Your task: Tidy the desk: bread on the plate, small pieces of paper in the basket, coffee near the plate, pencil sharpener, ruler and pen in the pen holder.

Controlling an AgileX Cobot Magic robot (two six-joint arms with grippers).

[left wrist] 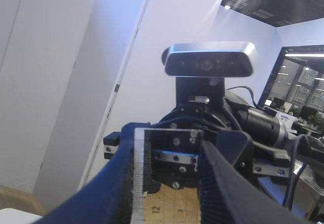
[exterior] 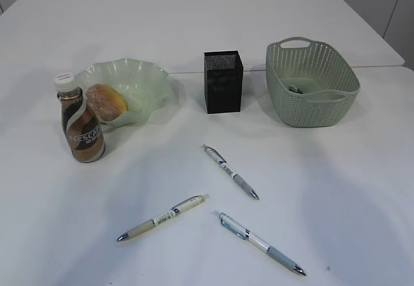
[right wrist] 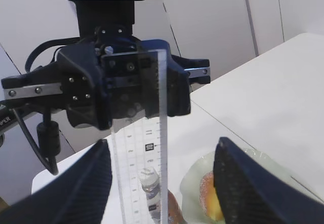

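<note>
Ruler held in the air between your two grippers, not on the desk.

Your left gripper (left wrist: 169, 183) is clamped across the width of the ruler (right wrist: 144, 133). In the right wrist view the ruler's long axis runs straight up and down, one end in the left gripper and the free end pointing down between the fingers of your right gripper (right wrist: 162, 148), which stands wide apart and clear of both edges. On the desk (exterior: 323, 189), the bread (exterior: 107, 100) sits in the plate (exterior: 145, 79), with the coffee (exterior: 83, 127) touching the plate's left rim. Three pens (exterior: 231, 172) lie loose in front of the holder (exterior: 224, 81) and basket (exterior: 310, 82).
</note>
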